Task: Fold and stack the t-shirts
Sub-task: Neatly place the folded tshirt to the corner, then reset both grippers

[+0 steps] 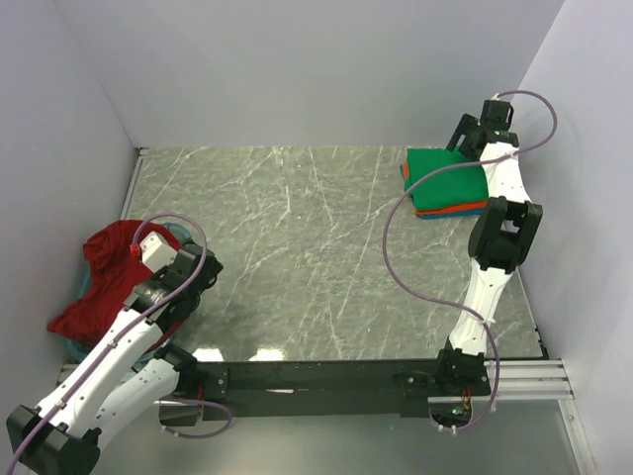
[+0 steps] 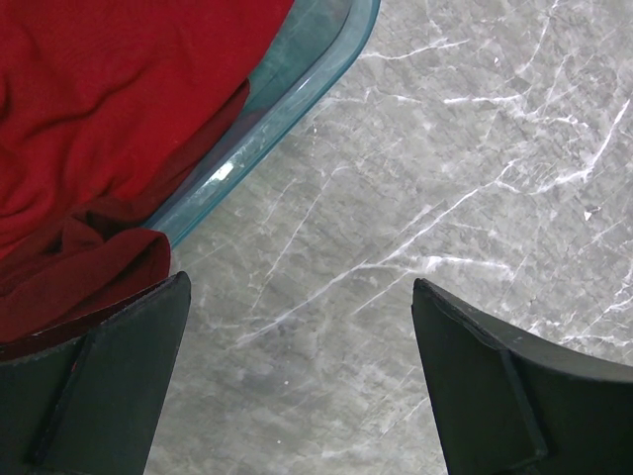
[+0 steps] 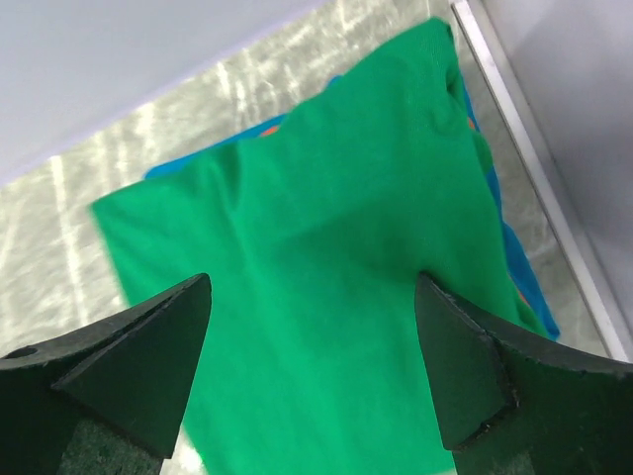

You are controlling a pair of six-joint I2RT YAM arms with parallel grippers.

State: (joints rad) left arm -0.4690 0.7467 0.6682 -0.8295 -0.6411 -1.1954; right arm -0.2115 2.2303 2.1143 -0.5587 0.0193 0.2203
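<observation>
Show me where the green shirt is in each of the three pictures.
Top view: green shirt at the far right, topping a folded pile.
Left wrist: not in it.
Right wrist: fills the middle.
Shared landmark: the grey marble table.

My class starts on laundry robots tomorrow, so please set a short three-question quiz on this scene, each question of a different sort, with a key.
1. True or false: the green shirt lies on top of the stack.
2. Where is the red shirt? A) in the bin B) spread flat mid-table C) on the stack
3. Fill in: the right tool hangs over the green shirt with its jaws ____.
Key: 1 true; 2 A; 3 open.
</observation>
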